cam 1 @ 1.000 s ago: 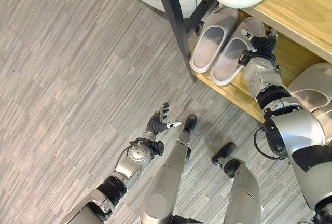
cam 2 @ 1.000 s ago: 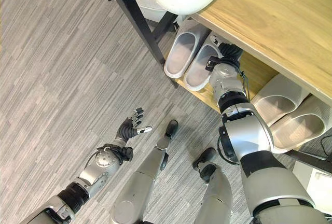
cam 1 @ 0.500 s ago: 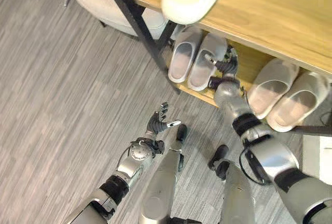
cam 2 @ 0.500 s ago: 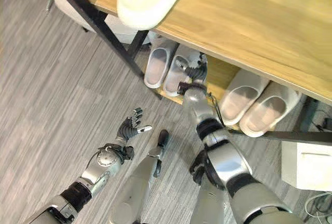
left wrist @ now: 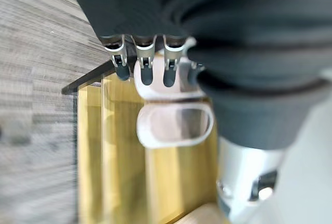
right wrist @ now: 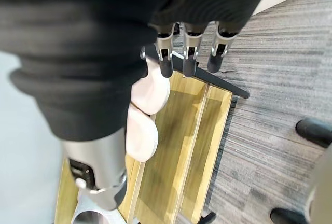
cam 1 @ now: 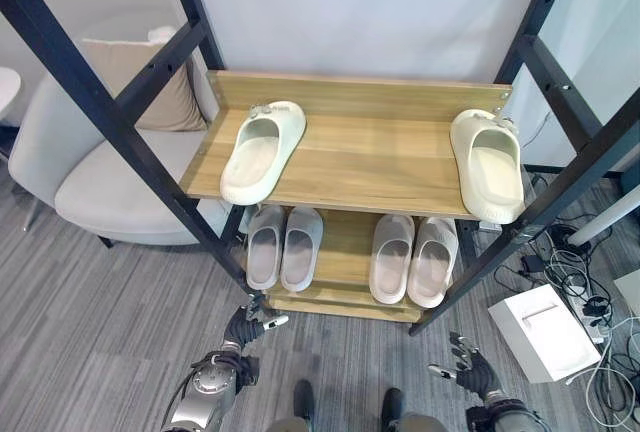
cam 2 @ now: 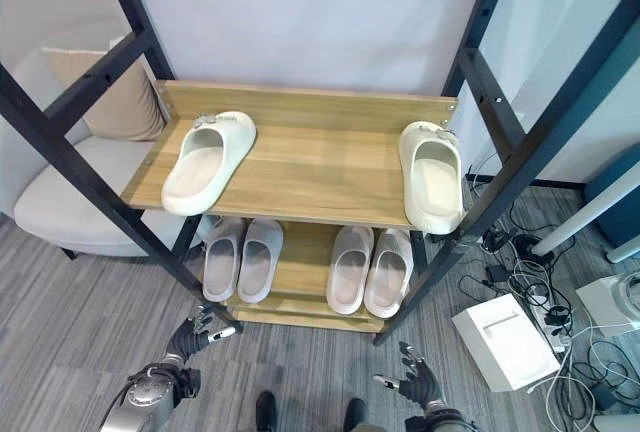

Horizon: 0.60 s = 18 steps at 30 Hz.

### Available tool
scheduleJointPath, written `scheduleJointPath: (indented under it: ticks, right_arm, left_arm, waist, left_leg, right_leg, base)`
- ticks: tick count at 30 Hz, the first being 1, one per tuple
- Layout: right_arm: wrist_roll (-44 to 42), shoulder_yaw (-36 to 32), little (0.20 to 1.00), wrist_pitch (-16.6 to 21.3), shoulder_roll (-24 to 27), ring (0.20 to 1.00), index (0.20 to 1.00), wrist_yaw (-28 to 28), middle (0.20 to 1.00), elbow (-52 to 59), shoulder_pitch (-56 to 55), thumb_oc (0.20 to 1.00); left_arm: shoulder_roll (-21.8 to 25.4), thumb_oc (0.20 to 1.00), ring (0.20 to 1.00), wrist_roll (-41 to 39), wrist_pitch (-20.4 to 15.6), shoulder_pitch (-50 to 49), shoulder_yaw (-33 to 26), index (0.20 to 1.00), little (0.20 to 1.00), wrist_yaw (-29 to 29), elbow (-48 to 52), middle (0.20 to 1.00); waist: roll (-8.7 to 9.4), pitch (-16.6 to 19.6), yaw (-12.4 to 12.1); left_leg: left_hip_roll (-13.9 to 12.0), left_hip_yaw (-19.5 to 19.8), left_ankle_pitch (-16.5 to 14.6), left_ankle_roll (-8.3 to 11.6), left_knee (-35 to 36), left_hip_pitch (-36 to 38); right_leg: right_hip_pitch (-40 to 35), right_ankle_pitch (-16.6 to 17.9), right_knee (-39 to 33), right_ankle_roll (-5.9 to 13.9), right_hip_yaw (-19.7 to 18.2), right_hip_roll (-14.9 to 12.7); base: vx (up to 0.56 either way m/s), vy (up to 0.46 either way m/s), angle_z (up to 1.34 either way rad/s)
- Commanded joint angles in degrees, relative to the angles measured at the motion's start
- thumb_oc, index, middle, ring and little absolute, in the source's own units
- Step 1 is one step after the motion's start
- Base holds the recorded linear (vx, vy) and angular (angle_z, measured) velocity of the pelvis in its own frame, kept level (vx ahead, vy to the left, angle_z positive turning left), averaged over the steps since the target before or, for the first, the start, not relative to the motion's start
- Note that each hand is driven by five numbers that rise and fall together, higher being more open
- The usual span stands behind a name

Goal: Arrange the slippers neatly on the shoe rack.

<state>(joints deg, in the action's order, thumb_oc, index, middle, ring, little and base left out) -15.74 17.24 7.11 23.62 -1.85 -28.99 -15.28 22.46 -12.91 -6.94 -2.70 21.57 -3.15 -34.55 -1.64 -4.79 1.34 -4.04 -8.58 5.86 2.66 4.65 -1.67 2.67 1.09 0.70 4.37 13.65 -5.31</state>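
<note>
Your left hand [cam 1: 243, 327] and right hand [cam 1: 470, 369] hang spread and empty before the shoe rack [cam 1: 350, 167], with two slipper pairs [cam 1: 348, 254] on its lower shelf.

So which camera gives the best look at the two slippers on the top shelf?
The left eye view: both cream slippers, left and right, lie whole on the top shelf. The right eye view shows them much alike. The wrist views show lower-shelf slippers instead.

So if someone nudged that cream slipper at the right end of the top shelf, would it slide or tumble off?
The slipper looks like thick moulded foam, so probably light and easy to slide on the smooth shelf. Its heel seems to overhang the front edge, so a forward nudge might tip it off. It lies flat, so rolling seems unlikely.
</note>
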Motion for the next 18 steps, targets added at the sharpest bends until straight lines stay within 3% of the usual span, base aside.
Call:
scheduleJointPath:
  ticks: [1, 2, 5, 6, 8, 13, 18]
  right_arm:
    - [1.22, -1.95, 1.000, 1.19, -0.70, 1.000, 1.000, 4.62, 1.000, 2.22, 4.74, 1.000]
    - [1.22, -1.98, 1.000, 1.18, -0.69, 1.000, 1.000, 4.63, 1.000, 2.24, 4.69, 1.000]
    - [-2.68, -4.28, 1.000, 0.95, -1.85, 1.000, 1.000, 4.09, 1.000, -0.12, 4.78, 1.000]
    - [-2.73, -4.39, 1.000, 0.99, -1.91, 1.000, 1.000, 4.12, 1.000, -0.18, 4.81, 1.000]
    - [-4.39, -5.40, 1.000, 0.99, -1.54, 1.000, 1.000, 3.51, 1.000, -1.65, 6.39, 1.000]
    - [-4.91, -6.40, 1.000, 0.99, -1.25, 1.000, 1.000, 3.63, 1.000, -1.68, 6.54, 1.000]
    - [-5.72, -6.15, 1.000, 1.15, -2.69, 1.000, 1.000, 4.19, 1.000, -0.67, 5.39, 1.000]
  left_arm:
    - [2.89, 1.000, 1.000, 13.74, -2.35, 7.13, 5.43, 1.000, 1.000, 5.21, 2.27, 1.000]
    - [2.89, 1.000, 1.000, 13.75, -2.33, 7.09, 5.45, 1.000, 1.000, 5.21, 2.30, 1.000]
    - [4.15, 1.000, 1.000, 17.55, -3.37, 13.57, 16.46, 1.000, 1.000, 11.71, 10.59, 1.000]
    - [4.28, 1.000, 1.000, 17.43, -3.23, 13.65, 16.56, 1.000, 1.000, 11.79, 10.78, 1.000]
    - [5.34, 1.000, 1.000, 12.14, -3.86, 21.60, 21.93, 1.000, 1.000, 15.25, 22.11, 1.000]
    - [6.32, 1.000, 1.000, -6.62, -2.74, 26.34, 21.06, 1.000, 1.000, 18.69, 35.77, 1.000]
    - [6.18, 1.000, 1.000, -22.75, -2.09, 28.06, 14.29, 1.000, 1.000, 18.35, 46.29, 1.000]
  waist:
    - [1.43, -1.42, 2.53]
    - [1.42, -1.34, 2.46]
    - [0.39, -0.01, 5.94]
    - [0.42, 0.00, 5.74]
    - [-0.19, 0.64, 7.43]
    - [-0.27, 1.00, 7.29]
    - [-0.03, 1.41, 6.23]
  left_leg:
    - [-0.59, -0.47, -1.40, 3.52, 0.35, 1.84]
    - [-0.60, -0.51, -1.42, 3.53, 0.35, 1.80]
    - [-0.65, -2.63, -2.03, 3.75, 0.35, 2.13]
    - [-0.66, -2.71, -2.05, 3.75, 0.35, 2.09]
    - [-0.74, -3.78, -2.57, 3.61, 0.35, 2.92]
    - [-0.74, -3.78, -2.81, 3.42, 0.35, 3.70]
    - [-0.89, -3.00, -2.72, 3.41, 0.35, 3.94]
  right_leg:
    - [-2.24, 3.51, -5.08, 6.59, -2.78, -3.94]
    - [-2.17, 3.52, -5.09, 6.59, -2.83, -3.93]
    - [-1.56, 4.03, -5.70, 7.08, -4.51, -3.92]
    - [-1.47, 4.04, -5.70, 7.08, -4.59, -3.91]
    - [-1.56, 4.12, -5.70, 7.36, -5.51, -3.89]
    - [-2.30, 3.93, -5.70, 7.43, -5.50, -3.98]
    - [-3.22, 3.49, -5.70, 7.14, -4.83, -3.75]
  base:
    - [0.03, -0.008, -0.33]
    - [0.00, -0.005, -0.44]
    - [0.00, -0.002, -0.43]
    - [0.02, 0.009, -0.24]
    - [0.04, -0.005, -0.40]
    - [0.01, -0.012, -0.09]
    - [0.01, -0.041, 0.04]
